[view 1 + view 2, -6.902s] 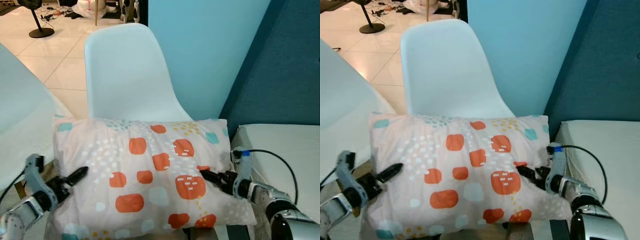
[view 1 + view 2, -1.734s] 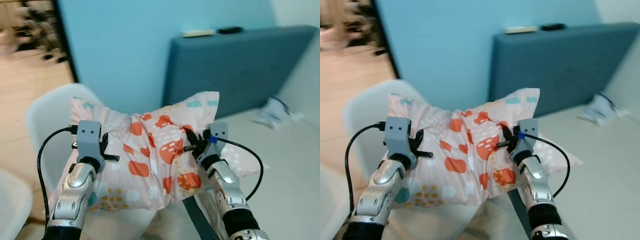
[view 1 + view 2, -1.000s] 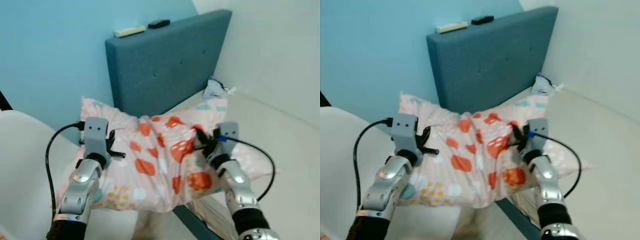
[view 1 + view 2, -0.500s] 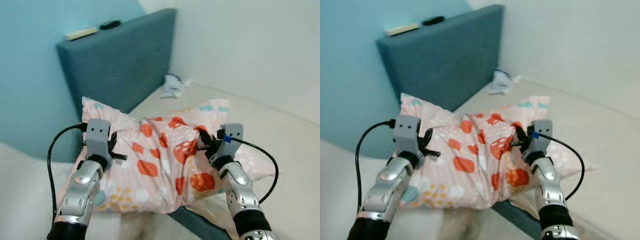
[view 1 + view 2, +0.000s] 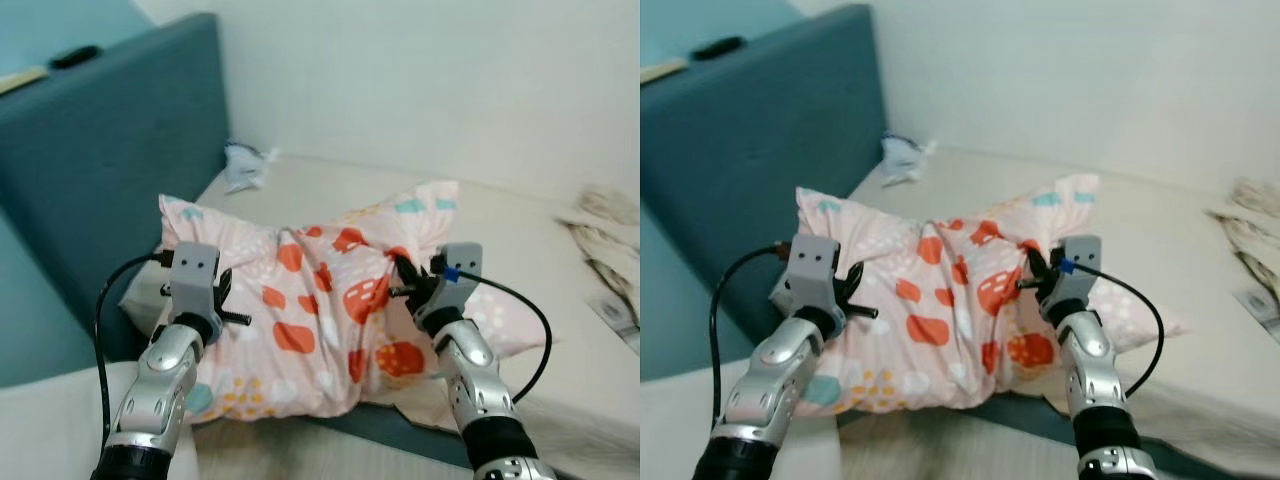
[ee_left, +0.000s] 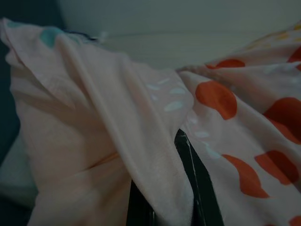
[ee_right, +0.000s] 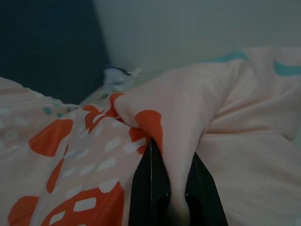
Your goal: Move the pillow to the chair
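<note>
Headboard [image 5: 110,150], dark teal and upholstered, stands at the left of the bed [image 5: 520,250], with a crumpled pale object [image 5: 240,163] lying near the bed's far left corner just beside it. Left gripper [image 5: 222,297] is clenched on a fold at the left end of the pillow [image 5: 310,320], pink with orange and teal patches, which is held up over the bed's near edge; the left wrist view shows cloth pinched between the black fingers [image 6: 195,183]. Right gripper [image 5: 408,283] grasps a bunched fold at the pillow's right-hand part, fabric caught between its fingers [image 7: 150,183], and rumpled bedding [image 5: 610,230] lies at the bed's right edge.
</note>
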`<state>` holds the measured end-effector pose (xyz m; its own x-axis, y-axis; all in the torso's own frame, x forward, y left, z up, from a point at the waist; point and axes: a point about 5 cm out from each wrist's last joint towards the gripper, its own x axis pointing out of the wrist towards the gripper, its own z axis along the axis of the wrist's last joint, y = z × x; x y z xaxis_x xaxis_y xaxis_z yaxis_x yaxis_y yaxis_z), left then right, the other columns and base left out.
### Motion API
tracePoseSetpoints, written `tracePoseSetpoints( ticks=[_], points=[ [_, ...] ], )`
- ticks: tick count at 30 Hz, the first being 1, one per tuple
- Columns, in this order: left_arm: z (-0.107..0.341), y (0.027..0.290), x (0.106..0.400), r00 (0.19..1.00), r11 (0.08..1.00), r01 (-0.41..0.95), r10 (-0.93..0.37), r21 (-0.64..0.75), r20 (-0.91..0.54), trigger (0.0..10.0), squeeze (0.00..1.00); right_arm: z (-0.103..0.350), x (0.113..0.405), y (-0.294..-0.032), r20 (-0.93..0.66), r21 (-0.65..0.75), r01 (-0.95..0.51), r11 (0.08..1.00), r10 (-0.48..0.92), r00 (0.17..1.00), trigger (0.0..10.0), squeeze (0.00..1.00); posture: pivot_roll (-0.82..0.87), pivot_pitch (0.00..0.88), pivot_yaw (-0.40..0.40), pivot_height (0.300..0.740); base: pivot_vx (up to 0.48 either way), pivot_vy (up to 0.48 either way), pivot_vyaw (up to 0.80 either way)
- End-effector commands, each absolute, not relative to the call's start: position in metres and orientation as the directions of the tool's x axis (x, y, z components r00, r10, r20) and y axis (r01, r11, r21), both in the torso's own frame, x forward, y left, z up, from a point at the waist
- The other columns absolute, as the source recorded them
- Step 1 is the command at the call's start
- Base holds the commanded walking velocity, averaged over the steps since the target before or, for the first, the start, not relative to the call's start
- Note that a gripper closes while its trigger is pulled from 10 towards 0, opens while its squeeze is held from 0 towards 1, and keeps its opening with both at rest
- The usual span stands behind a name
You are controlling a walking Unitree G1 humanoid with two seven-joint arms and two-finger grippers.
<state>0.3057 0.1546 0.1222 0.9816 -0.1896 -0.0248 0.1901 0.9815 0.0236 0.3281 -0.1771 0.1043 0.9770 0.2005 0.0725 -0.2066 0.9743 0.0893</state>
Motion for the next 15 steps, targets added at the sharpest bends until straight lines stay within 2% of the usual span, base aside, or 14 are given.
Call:
tracePoseSetpoints(
  ticks=[1, 6, 15],
  points=[
    [0.123, 0.149, 0.307, 0.978, 0.978, 0.208, -0.207, 0.030, -0.033, 10.0, 0.00, 0.114, 0.330, -0.178, 0.118, 0.090, -0.212, 0.973, 0.201, 0.972, 10.0, 0.00, 0.00, 0.058, -0.018, 0.740, 0.000, 0.000, -0.80],
    [0.105, 0.156, 0.308, 0.978, 0.986, 0.156, -0.145, 0.064, -0.149, 10.0, 0.00, 0.113, 0.330, -0.179, 0.113, 0.098, -0.206, 0.974, 0.194, 0.974, 10.0, 0.00, -0.01, 0.055, -0.014, 0.740, 0.000, 0.000, -0.80],
    [0.099, 0.152, 0.306, 0.971, 0.984, 0.169, -0.156, 0.059, -0.181, 10.0, 0.00, 0.109, 0.329, -0.180, 0.101, 0.108, -0.207, 0.972, 0.196, 0.975, 10.0, 0.00, -0.01, 0.045, -0.020, 0.740, 0.000, 0.000, -0.80]
  ],
)
